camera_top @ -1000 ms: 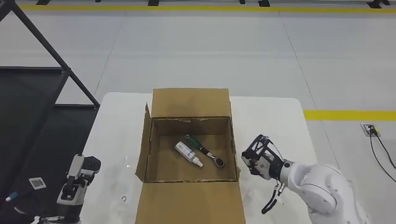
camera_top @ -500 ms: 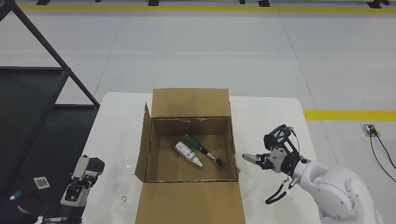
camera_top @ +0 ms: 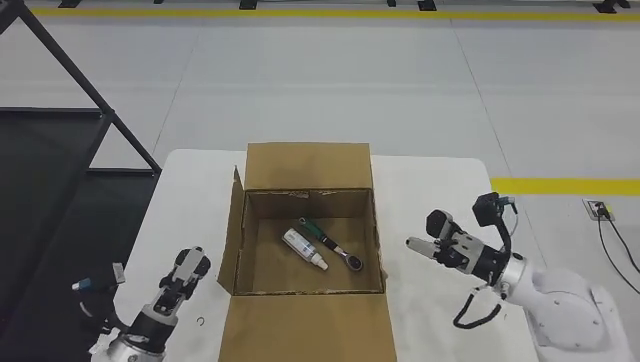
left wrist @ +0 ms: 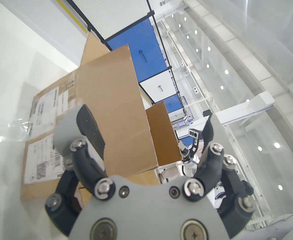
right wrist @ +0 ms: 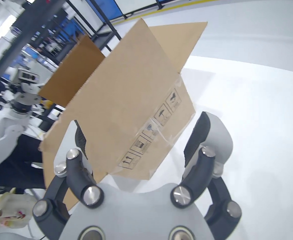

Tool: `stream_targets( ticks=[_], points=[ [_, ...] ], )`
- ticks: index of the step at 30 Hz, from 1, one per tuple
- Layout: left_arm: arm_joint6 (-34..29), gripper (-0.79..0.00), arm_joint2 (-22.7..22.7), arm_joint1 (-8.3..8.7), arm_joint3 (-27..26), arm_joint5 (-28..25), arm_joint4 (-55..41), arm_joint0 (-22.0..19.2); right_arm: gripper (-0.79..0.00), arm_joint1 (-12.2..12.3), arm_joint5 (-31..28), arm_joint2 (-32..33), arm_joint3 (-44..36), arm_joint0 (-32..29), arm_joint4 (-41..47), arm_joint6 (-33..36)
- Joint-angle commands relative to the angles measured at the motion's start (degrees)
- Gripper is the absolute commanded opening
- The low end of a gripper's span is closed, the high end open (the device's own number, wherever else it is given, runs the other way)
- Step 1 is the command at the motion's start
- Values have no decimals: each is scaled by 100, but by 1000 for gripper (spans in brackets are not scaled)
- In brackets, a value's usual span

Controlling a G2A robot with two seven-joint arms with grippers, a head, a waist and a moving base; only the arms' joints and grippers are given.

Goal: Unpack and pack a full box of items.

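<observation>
Box: an open brown box [camera_top: 308, 167] is set in the middle of the white table [camera_top: 440, 187], with its flaps folded out.
Inside the box: a white bottle [camera_top: 304, 248] and a wrench [camera_top: 330, 243] with a green handle are laid just beside each other on the bottom.
Left gripper [camera_top: 192, 265]: it is held low, near the box's left side. Its fingers are spread wide apart.
Right gripper [camera_top: 420, 247]: it is held near the box's right side. Its fingers are spread wide apart too.

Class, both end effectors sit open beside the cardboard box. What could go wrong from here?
The right end effector sits beside the box; reaching in, it may catch the raised side flap and shift the box. The bottle and ratchet lie close together, so grasping one may knock the other.
</observation>
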Motion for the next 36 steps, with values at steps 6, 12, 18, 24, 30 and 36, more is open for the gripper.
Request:
stream_targets(
  ticks=[6,12,18,24,30,36],
  points=[
    [-523,0,447,40,66,152,281,-242,0,78,120,-11,438,302,1660,1176],
    [-801,0,796,69,133,189,573,-336,0,78,120,-11,438,302,1660,1176],
    [-763,0,1029,83,223,211,734,-377,0,57,531,-477,621,459,2072,980],
    [-686,0,1082,100,287,232,718,-370,0,-19,829,-1124,1150,930,2367,633],
    [-572,0,1142,113,315,311,712,-340,0,-95,1178,-1688,1434,1241,2236,235],
    [-174,0,1152,90,264,474,512,-318,0,-95,1355,-1672,1395,1267,1842,-218]
  ],
)
